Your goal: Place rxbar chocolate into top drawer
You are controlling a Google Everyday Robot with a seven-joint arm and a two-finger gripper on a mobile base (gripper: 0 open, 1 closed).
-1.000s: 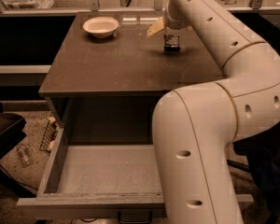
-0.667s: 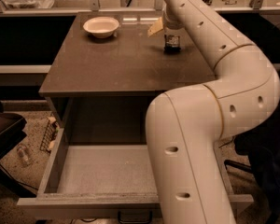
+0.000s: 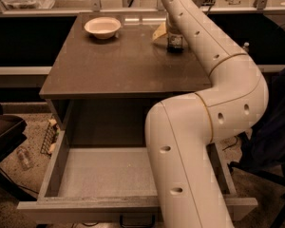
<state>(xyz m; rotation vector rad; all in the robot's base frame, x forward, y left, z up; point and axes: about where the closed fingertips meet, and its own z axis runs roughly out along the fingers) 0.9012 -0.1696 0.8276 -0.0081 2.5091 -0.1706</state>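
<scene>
Since a second ago, the thick white lower arm link (image 3: 180, 175) has swung left across the right half of the drawer opening. The gripper (image 3: 175, 38) has moved slightly down and sideways, low over the far right part of the flat brown table top (image 3: 123, 65). The wrist partly covers the gripper from above, but it is wide open and holding nothing. A small dark shape under it, touching the table, is judged to be the black-wrapped rxbar chocolate (image 3: 175, 46), but it cannot be separated cleanly from the gripper. A pale yellow gripper finger is just beside it on the left, and a white round bowl (image 3: 102, 26) sits well apart at the far left of the table. The wide, shallow grey top drawer (image 3: 54, 165) is pulled out under the table and its flat bottom holds nothing visible. Step in hand, as a judgement: securing the bar on the table, with the transfer not yet begun. The next move calls for a firm hold, a lift clear of the surface, a carry forward past the table edge and down into the drawer, keeping the arm's own bulk out of the path.
</scene>
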